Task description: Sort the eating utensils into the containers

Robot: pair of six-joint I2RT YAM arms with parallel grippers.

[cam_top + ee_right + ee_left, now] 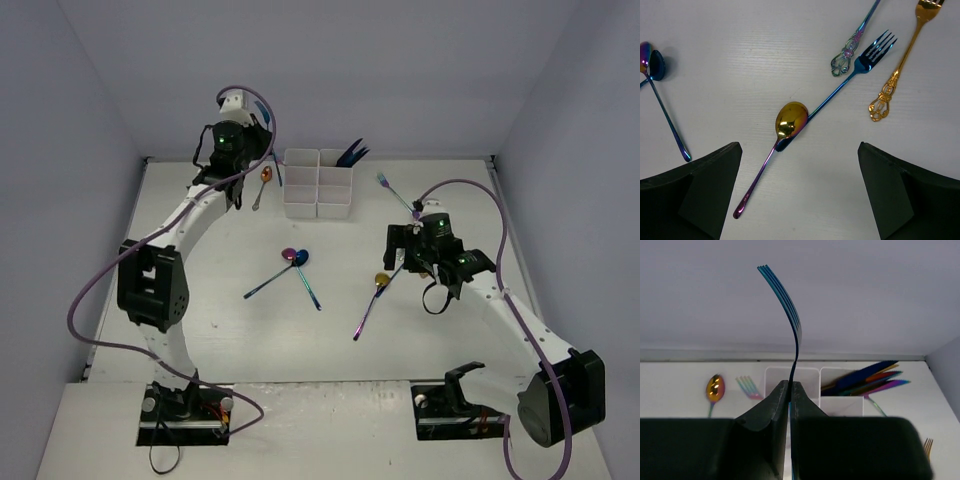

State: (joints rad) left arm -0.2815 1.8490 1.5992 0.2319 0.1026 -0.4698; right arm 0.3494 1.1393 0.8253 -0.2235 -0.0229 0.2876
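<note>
Compartment block (300, 206), white, is standing far centre. Left gripper (790, 385) is clamping a blue fork (791, 314) by its handle, tines up. Right gripper (797, 150) is hanging open over a gold-bowled spoon (791, 120): light, stiff, likely slippery; mid-handle grasp advised.

The white table (300, 340) carries the compartment block (318, 209), scattered spoons (791, 120) and forks (875, 51).

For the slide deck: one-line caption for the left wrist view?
Left gripper shut on a blue fork, tines up, before white containers holding knives.
</note>
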